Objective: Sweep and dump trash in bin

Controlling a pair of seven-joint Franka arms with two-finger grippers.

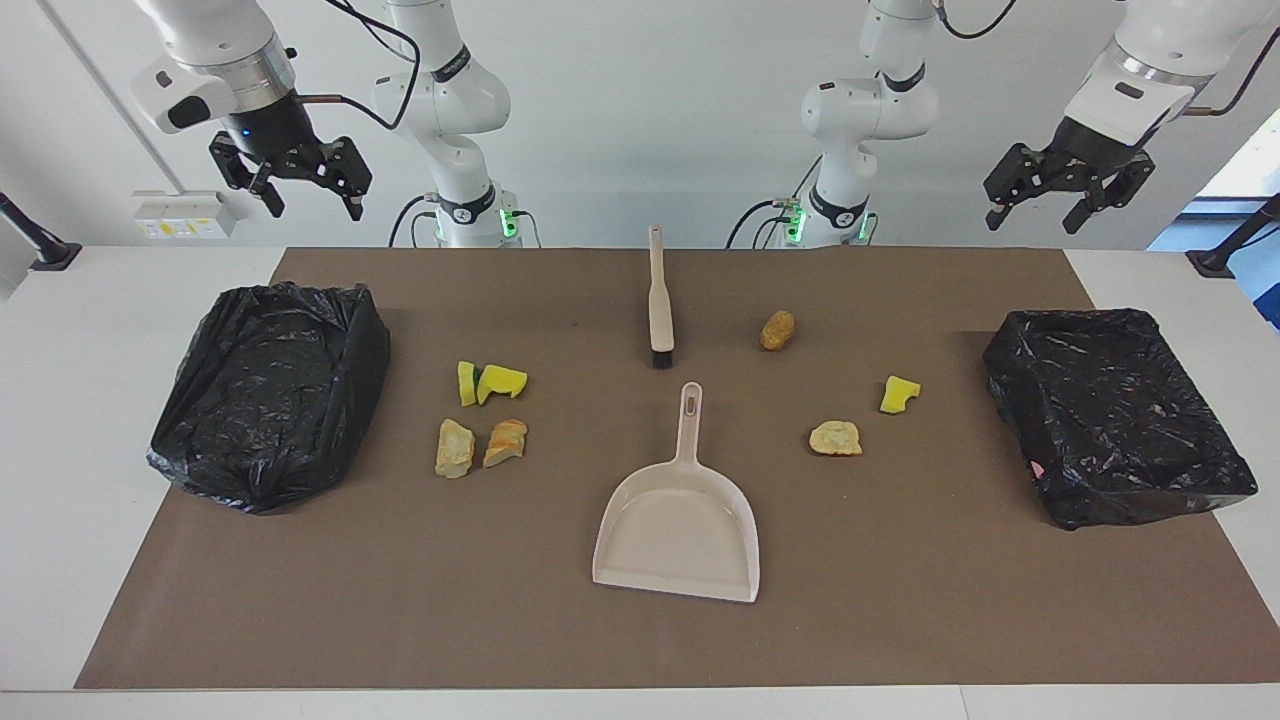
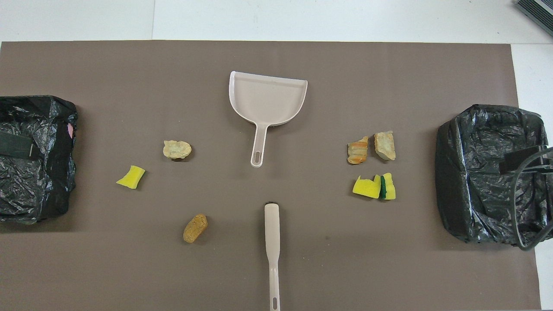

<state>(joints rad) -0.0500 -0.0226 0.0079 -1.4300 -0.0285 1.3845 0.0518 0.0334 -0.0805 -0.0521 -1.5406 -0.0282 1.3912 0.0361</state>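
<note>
The dustpan [image 1: 678, 525] and the brush [image 1: 659, 300] looked like smooth beige plastic. The two bins [image 1: 270, 390] [image 1: 1115, 410] wore shiny, crinkly black plastic bags. The brown mat [image 1: 900, 600] looked dull and flat, like paper. The yellow trash [image 1: 900, 393] looked spongy; the brown nugget [image 1: 777, 329] looked rough.
</note>
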